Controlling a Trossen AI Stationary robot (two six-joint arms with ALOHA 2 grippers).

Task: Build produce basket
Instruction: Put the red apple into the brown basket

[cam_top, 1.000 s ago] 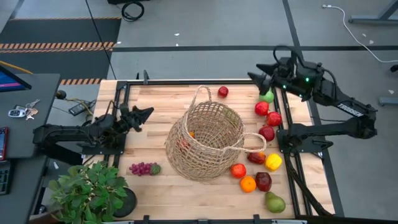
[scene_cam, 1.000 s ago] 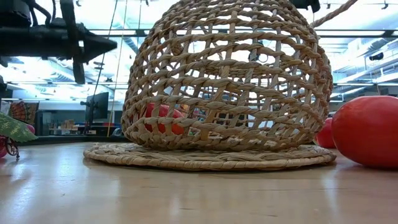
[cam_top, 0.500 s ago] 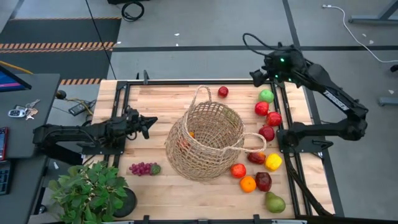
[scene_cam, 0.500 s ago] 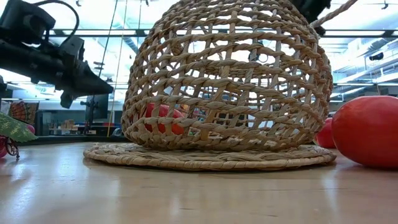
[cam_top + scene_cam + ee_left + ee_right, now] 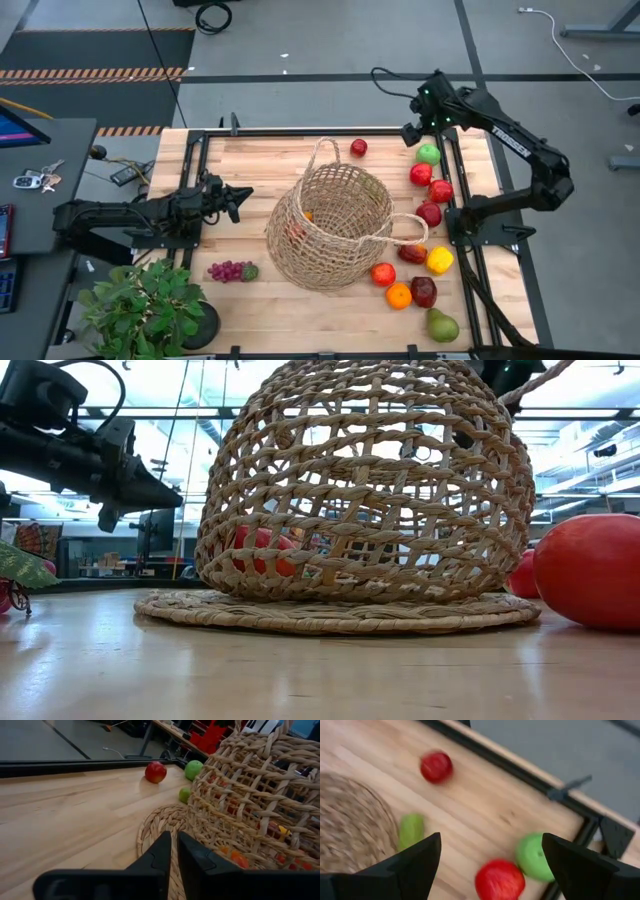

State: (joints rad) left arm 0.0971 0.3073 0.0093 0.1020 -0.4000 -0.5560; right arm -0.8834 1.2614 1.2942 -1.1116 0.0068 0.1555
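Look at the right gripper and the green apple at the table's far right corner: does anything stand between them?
Nothing visible does. The right gripper hangs open just beside the green apple, with only bare table between; the nearest red apple lies beyond it.

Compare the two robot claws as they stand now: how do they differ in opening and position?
The left claw is shut, while the right claw stands wide open. The left claw sits low beside the basket; the right claw hangs at the table's far edge over the green apple. Both are empty.
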